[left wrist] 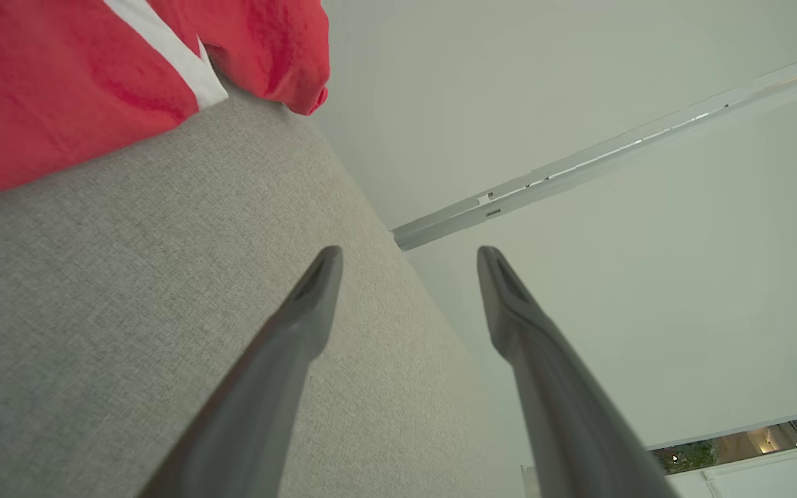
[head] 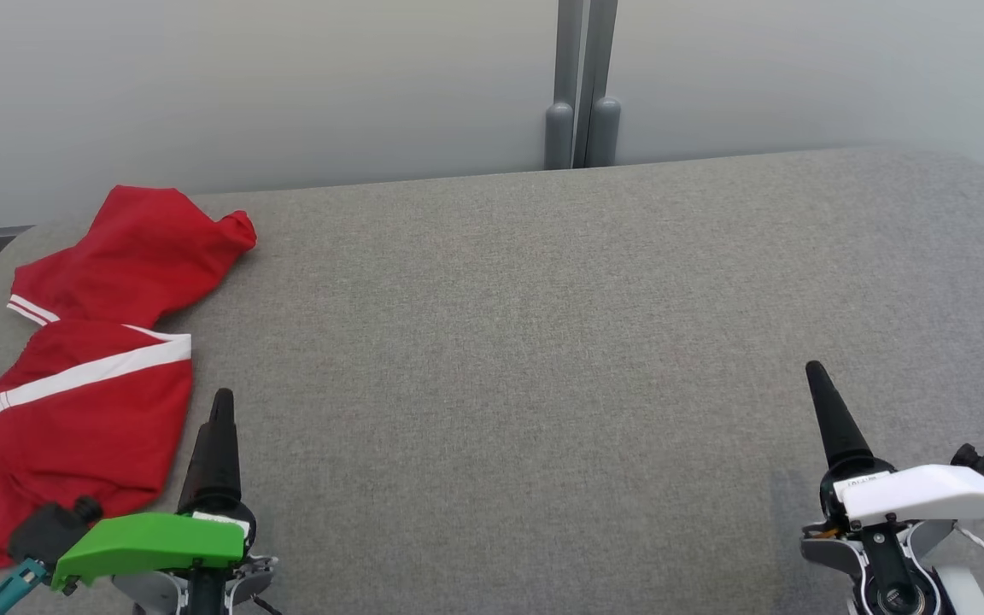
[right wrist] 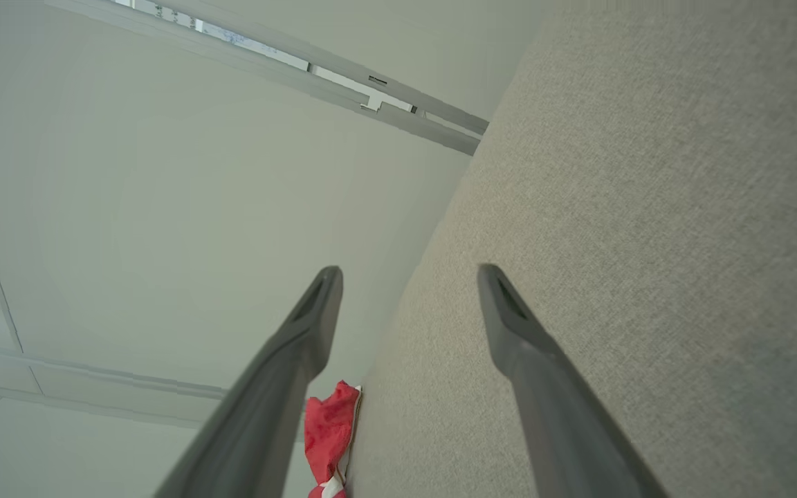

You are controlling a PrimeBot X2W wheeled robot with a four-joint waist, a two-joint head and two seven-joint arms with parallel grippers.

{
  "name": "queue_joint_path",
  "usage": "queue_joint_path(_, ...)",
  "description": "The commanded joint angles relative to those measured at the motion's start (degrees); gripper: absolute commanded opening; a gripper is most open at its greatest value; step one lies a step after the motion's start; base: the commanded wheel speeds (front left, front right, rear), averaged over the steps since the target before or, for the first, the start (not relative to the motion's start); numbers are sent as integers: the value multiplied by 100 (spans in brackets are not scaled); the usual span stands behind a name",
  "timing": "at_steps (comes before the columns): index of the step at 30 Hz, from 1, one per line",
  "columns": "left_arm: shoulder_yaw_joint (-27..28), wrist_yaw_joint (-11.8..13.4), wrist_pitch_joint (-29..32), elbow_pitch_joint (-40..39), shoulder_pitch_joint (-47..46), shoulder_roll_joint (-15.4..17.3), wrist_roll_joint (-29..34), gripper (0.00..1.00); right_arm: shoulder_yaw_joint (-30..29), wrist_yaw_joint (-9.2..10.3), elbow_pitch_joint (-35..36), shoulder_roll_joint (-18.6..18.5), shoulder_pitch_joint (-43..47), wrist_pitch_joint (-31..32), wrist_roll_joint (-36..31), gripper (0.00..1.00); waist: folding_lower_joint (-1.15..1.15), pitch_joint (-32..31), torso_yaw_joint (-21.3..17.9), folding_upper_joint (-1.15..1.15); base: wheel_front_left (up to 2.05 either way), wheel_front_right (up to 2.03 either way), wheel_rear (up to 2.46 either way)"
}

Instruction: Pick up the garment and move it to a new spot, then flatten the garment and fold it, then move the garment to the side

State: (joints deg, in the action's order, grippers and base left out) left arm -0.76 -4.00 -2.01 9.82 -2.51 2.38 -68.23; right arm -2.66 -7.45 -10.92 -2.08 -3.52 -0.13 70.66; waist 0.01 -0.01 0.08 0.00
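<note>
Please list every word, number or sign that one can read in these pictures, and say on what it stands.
Nothing can be read with certainty.
White label beside the white cover of the right gripper: dark print, too small and blurred to read.
Small white tag beside the green cover of the left gripper: no readable print.
Red garment: white stripes, no letters visible.

Left gripper [left wrist: 409, 250] low at the left, green-capped wrist, fingers spread wide and empty, right gripper [right wrist: 409, 268] low at the right, white-capped wrist, likewise spread, both seemingly turned edge-on, pointing forward
</note>
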Motion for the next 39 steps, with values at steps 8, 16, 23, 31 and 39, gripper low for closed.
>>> queue_joint_path(8, -143, 129, -227, -327, 20, 85, 1494, 100, 222, -3, 426, -49, -113, -250, -1358, 100, -1, -14, 11, 0, 0, 0, 0)
queue_joint_path(16, -280, 228, -369, -430, 151, 123, 2365, 100, 430, -3, 527, -54, -53, -418, -2213, 100, -1, -39, 18, 0, 0, 0, 0)
queue_joint_path(23, -360, 322, -483, -486, 274, 179, 2969, 100, 581, -3, 554, -58, -6, -549, -2899, 100, -1, -53, 18, 0, 0, 0, 0)
queue_joint_path(31, -423, 396, -592, -527, 393, 212, 3459, 100, 690, -3, 457, -63, 16, -679, -3445, 100, -1, -69, 15, 0, 0, 0, 0)
queue_joint_path(39, -482, 459, -707, -554, 488, 224, 3935, 100, 805, -3, 409, -68, 15, -809, -3963, 100, -1, -82, 21, 0, 0, 0, 0)
